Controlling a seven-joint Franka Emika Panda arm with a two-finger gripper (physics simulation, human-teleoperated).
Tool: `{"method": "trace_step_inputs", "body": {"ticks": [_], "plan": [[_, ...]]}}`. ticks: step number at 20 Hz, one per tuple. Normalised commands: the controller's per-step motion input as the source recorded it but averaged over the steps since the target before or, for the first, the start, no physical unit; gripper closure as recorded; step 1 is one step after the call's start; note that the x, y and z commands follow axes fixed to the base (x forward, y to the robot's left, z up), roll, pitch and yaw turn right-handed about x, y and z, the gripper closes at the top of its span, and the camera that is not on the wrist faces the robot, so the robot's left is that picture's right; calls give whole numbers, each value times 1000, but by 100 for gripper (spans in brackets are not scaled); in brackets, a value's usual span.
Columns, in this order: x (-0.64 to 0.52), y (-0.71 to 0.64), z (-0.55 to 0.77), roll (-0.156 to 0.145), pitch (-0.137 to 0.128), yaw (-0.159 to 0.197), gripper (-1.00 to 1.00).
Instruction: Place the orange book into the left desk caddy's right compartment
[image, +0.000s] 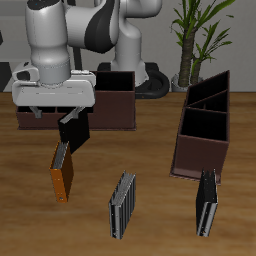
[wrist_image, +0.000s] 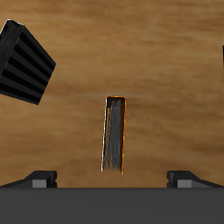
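The orange book (image: 62, 180) stands on edge on the table near the front edge, its dark grey edge facing up. In the wrist view the orange book (wrist_image: 114, 133) shows edge-on, centred between my fingers. My gripper (image: 72, 130) hangs just above the book's top, open and empty, and in the wrist view the gripper (wrist_image: 112, 178) has its fingertips (wrist_image: 39, 179) wide apart. The left desk caddy (image: 205, 140), a long dark-brown box with three sections, stands far across the table from the book.
A second brown caddy (image: 112, 100) stands end-on at the right, well away from my gripper. A grey striped book (image: 122, 205) stands near the front edge and also shows in the wrist view (wrist_image: 22, 61). A black book (image: 207, 202) leans in front of the left desk caddy.
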Motion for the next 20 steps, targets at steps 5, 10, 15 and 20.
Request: {"method": "trace_step_inputs", "body": {"ticks": [5,10,15,20], "plan": [[231,-122,-236,-19,24,-21,-100],[149,-48,-155,-11,1,-13,-100],[159,-55,-186,-6,26,-8,-100],[109,21,-125,-4,7,-2,-100]]}}
